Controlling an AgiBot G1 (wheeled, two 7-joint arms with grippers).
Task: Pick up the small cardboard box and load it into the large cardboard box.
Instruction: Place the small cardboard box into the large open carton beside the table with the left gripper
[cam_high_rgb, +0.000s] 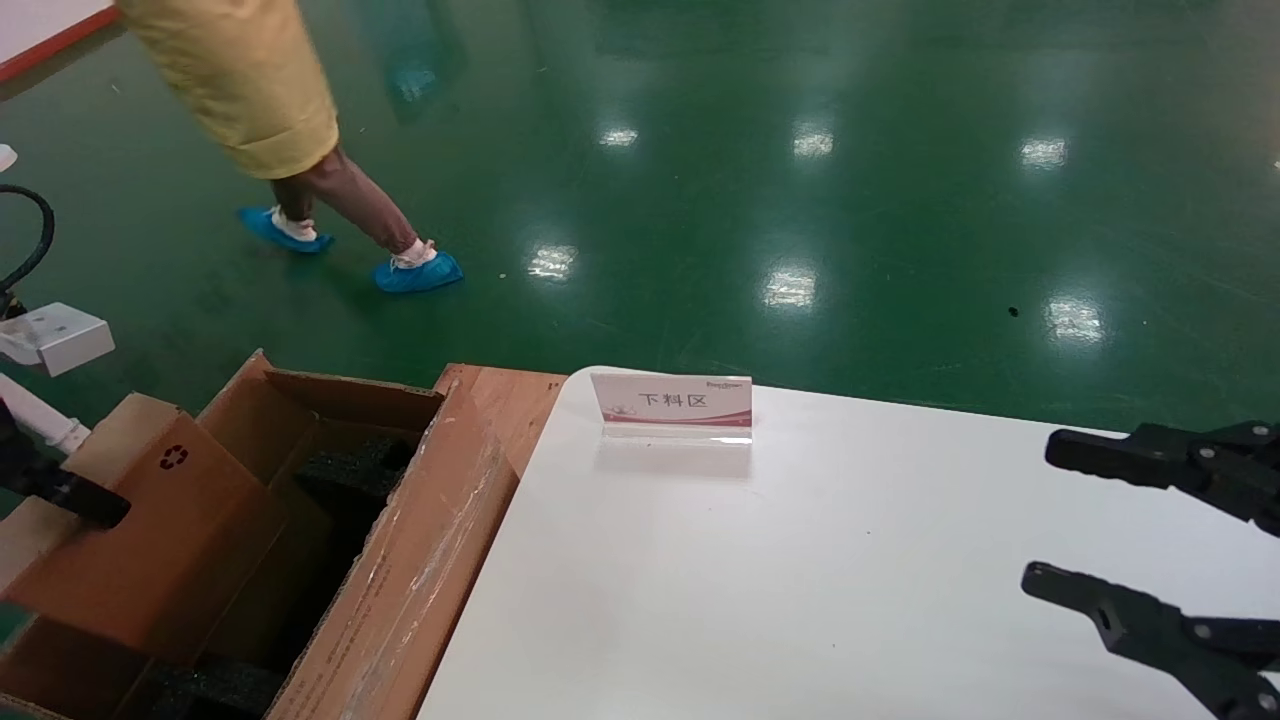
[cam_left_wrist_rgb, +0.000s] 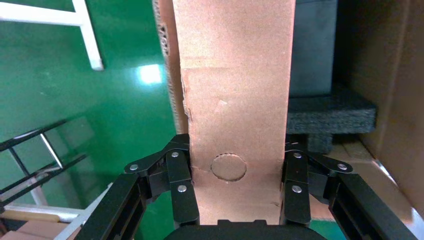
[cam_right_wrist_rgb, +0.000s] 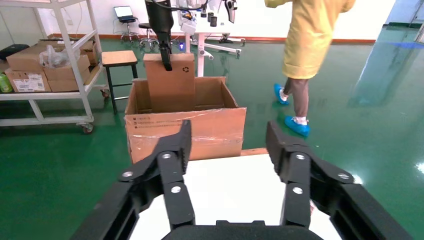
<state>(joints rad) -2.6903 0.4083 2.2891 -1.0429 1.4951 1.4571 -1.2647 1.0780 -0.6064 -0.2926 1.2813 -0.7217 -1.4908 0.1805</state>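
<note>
The left gripper (cam_left_wrist_rgb: 239, 190) is clamping the flat, plain brown small cardboard box (cam_high_rgb: 150, 530) by its broad faces, fingers (cam_left_wrist_rgb: 181, 192) pressed against both sides. The slab is standing on edge, tilted, its lower part inside the large brown corrugated cardboard box (cam_high_rgb: 400, 570) with taped flaps, its upper part with the dark recycling symbol rising above the rim. Black foam padding (cam_left_wrist_rgb: 330, 112) is lying inside the carton beside the slab. The carton is sitting on a wooden stand against the left end of the white bench (cam_high_rgb: 800, 600). The right gripper (cam_high_rgb: 1090, 520) is hovering partly open and empty over the bench's right side. A small white and red sign (cam_high_rgb: 672, 402) is standing near the bench's far edge. A person in a yellow coat (cam_high_rgb: 250, 90) is walking on the floor beyond.
</note>
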